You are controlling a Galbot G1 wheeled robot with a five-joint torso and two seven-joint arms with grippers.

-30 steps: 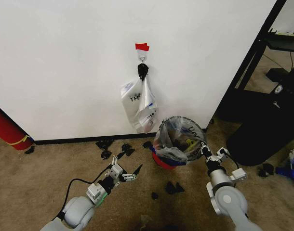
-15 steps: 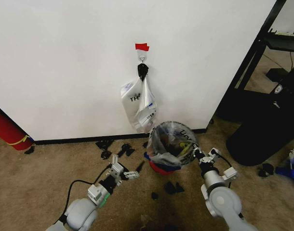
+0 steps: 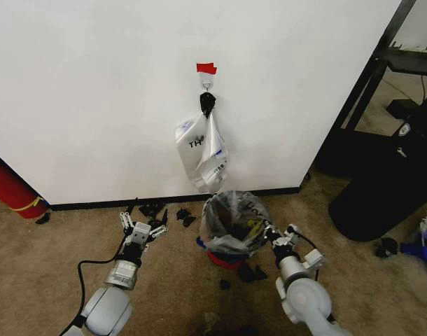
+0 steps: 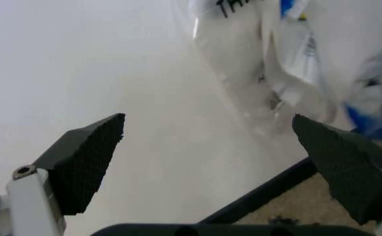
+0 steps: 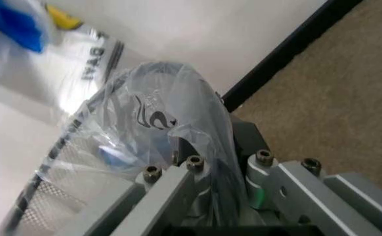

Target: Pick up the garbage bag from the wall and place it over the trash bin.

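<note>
Two grippers work low over the carpet. Nearest, the right gripper [image 3: 268, 236] sits at the rim of the trash bin [image 3: 224, 257], and the right wrist view shows its fingers clenched on a fold of thin plastic at the mesh edge. That plastic is a translucent liner [image 3: 231, 220] with black print and a touch of blue, already draped over the bin's mouth and spilling down its outside. To the left, the left gripper [image 3: 142, 225] hangs above the floor with its pads [image 4: 86, 160] spread wide and nothing between them, pointed toward the wall [image 3: 94, 91]. Black scraps [image 3: 152, 208] lie along the baseboard. Farther back, a garbage bag [image 3: 215, 162] with blue patches hangs from the hook [image 3: 207, 87] beside a white bag [image 3: 191, 143], under red tape [image 3: 206, 68]. Judging by this, the bin is lined and mostly needs the bag's edge settled, with the right hold yet to let go.
</note>
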